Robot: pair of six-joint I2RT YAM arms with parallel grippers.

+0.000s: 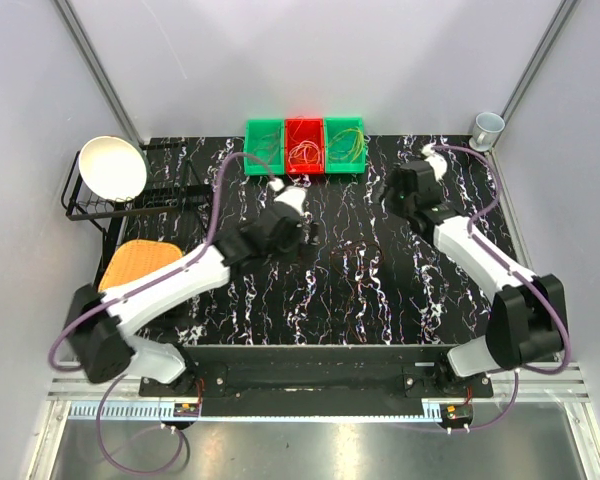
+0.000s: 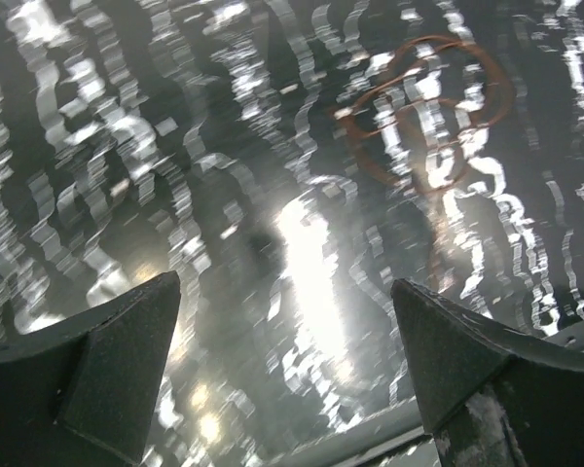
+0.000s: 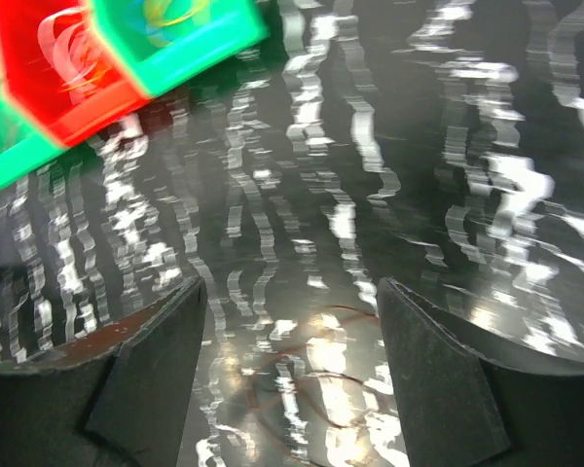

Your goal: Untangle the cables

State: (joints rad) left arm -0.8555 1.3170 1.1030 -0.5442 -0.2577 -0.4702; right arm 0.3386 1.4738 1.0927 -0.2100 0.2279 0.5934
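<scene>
Left gripper (image 2: 282, 290) is hanging open, empty, near red bin (image 1: 305, 146); right gripper (image 3: 290, 288) is hovering open over bare table beyond the cable (image 3: 307, 381) loop.

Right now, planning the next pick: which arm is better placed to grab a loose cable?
Likely left: a cable loop lies on the near side of, not below, the open right gripper. From the left gripper, the orange loop sits ahead, off-centre.

Watching remotely here: a glossy black marble-look tabletop (image 1: 360, 290) with white veins sits right under the left pincer (image 2: 282, 287), lamp glare blown out just below it. I see pale grey walls (image 1: 330, 50) far beyond it, a silver metal frame post (image 1: 98, 70) off to its left, and a brushed steel surface (image 1: 330, 450) in front.
</scene>
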